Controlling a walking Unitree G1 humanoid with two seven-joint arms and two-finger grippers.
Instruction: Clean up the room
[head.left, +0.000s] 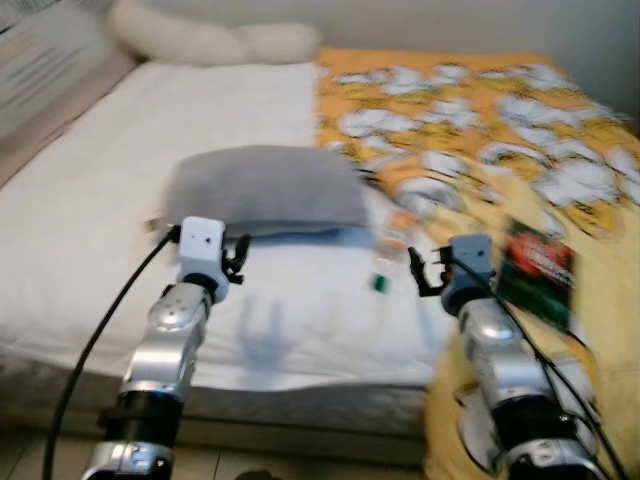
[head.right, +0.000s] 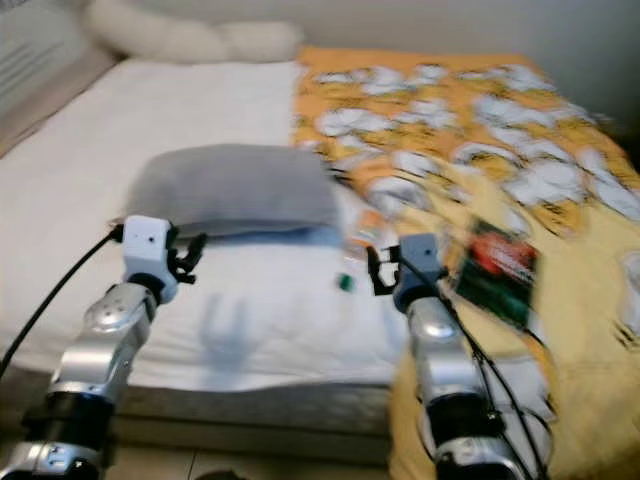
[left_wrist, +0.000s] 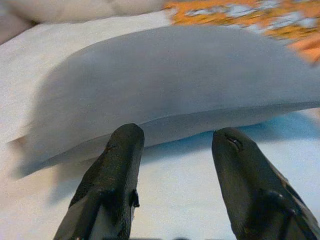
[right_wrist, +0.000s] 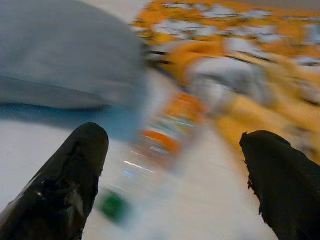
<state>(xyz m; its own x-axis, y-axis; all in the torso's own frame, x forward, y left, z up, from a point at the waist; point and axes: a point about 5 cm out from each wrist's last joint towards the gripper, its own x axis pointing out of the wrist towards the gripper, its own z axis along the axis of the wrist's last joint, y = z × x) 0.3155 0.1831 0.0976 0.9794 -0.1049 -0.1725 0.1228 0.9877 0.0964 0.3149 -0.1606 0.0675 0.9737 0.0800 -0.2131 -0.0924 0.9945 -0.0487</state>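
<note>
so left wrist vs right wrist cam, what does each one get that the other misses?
Left wrist: the full near edge of the grey pillow ahead of the open left gripper, and a cream pillow at the head of the bed.

Right wrist: a blurred clear bottle with an orange label and green cap lying on the sheet between the open right gripper's fingers.

Both: the grey pillow, the white sheet and the orange patterned blanket.

Bed (head.left: 90, 200) w/ white sheet, pale wall (head.left: 450, 20) behind, tiled floor (head.left: 30, 455).
</note>
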